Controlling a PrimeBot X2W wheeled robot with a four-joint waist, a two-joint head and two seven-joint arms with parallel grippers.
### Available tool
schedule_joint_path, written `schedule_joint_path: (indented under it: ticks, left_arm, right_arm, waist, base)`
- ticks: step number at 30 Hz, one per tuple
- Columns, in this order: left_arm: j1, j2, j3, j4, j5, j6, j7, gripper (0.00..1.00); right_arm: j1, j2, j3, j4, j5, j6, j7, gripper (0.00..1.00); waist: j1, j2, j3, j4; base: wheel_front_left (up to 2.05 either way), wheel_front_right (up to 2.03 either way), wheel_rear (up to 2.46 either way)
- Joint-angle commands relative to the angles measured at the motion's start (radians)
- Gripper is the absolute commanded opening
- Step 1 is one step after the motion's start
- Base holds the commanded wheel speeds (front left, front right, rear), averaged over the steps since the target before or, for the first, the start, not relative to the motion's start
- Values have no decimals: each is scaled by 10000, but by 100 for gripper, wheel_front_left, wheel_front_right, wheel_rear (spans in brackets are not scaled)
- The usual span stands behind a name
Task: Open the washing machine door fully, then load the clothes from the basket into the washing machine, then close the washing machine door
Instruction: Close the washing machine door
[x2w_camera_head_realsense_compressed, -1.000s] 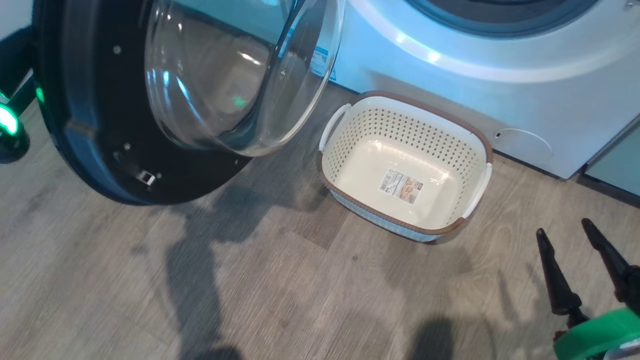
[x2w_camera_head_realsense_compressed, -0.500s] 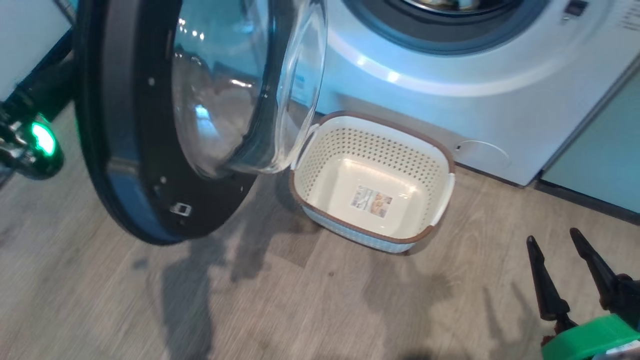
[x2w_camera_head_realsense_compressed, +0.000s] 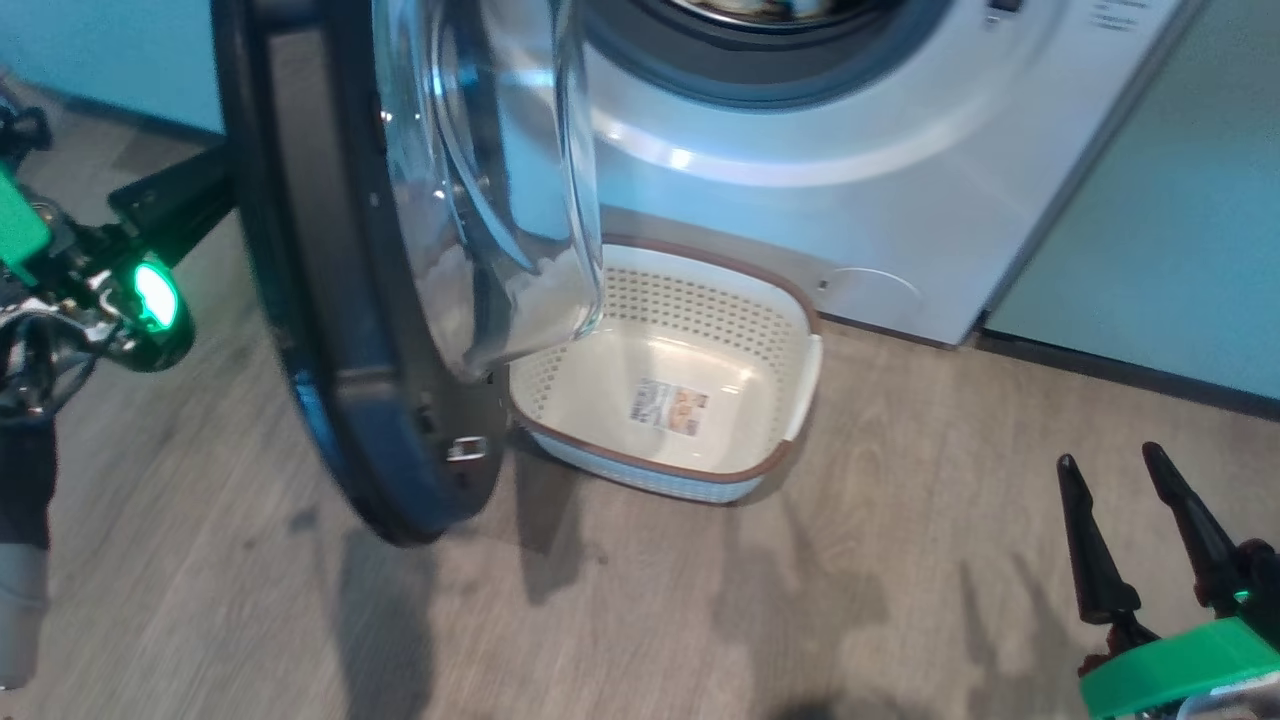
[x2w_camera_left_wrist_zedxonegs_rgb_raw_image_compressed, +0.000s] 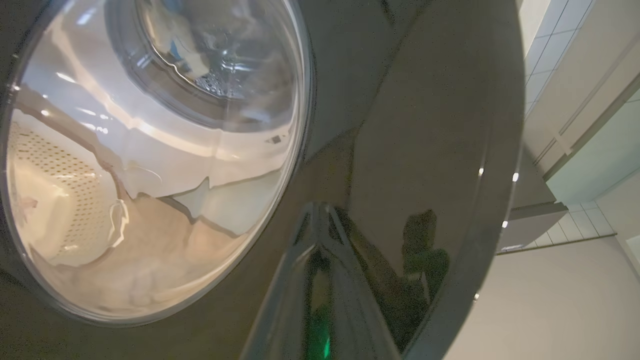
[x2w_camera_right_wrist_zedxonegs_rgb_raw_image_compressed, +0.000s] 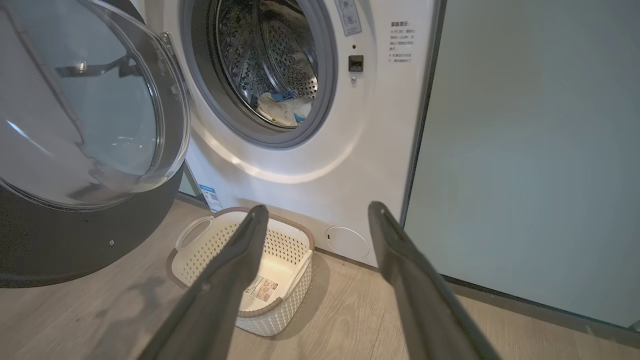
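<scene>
The washing machine door (x2w_camera_head_realsense_compressed: 330, 330) stands partly open, its glass bowl hanging over the left end of the basket (x2w_camera_head_realsense_compressed: 700, 470). My left gripper (x2w_camera_left_wrist_zedxonegs_rgb_raw_image_compressed: 320, 215) is shut, its tips resting against the door's glossy black outer face (x2w_camera_left_wrist_zedxonegs_rgb_raw_image_compressed: 400, 125). The basket (x2w_camera_right_wrist_zedxonegs_rgb_raw_image_compressed: 260, 312) sits on the floor before the white washing machine (x2w_camera_head_realsense_compressed: 800, 130), with just a label on its bottom. The clothes (x2w_camera_right_wrist_zedxonegs_rgb_raw_image_compressed: 282, 111), pale yellow with a bit of blue, lie inside the steel drum. My right gripper (x2w_camera_head_realsense_compressed: 1110, 456) hovers open over the floor at the lower right, holding nothing, and the right wrist view shows it (x2w_camera_right_wrist_zedxonegs_rgb_raw_image_compressed: 318, 206) facing the machine (x2w_camera_right_wrist_zedxonegs_rgb_raw_image_compressed: 360, 150).
A pale green cabinet (x2w_camera_head_realsense_compressed: 1150, 200) stands right beside the machine. Wood-look floor (x2w_camera_head_realsense_compressed: 700, 600) stretches in front of the basket and around my right gripper. My left arm, with its green light (x2w_camera_head_realsense_compressed: 155, 295), is on the far side of the door.
The head camera has shifted. The door has swung toward the machine and now looks more edge-on, overlapping the basket, with my left gripper still against its outer face. The right gripper stays open.
</scene>
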Motion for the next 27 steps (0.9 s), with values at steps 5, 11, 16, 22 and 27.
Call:
schedule_joint_path:
  ticks: [5,11,16,22,27]
  left_arm:
    - [-167,259,201,-693,15,71,44,0]
    - [-207,45,122,-921,132,156,-146,0]
    - [-290,-95,85,-988,256,167,-323,0]
    - [-441,-134,107,-877,375,104,-434,0]
    - [-479,-154,173,-784,388,36,-444,0]
  right_arm:
    - [-487,-21,261,-48,261,-29,-317,100]
    - [-626,-20,335,227,443,-29,-571,100]
    - [-750,-19,373,415,533,-29,-723,100]
    - [-799,-19,330,584,603,-29,-873,100]
    - [-800,-19,281,676,624,-29,-968,100]
  waist:
    - [0,0,24,-765]
    - [0,0,74,-1527]
    - [0,0,139,-2150]
    - [0,0,220,-2711]
    - [0,0,237,-2911]
  base:
    - [0,0,0]
    - [0,0,0]
    - [0,0,0]
    - [0,0,0]
    - [0,0,0]
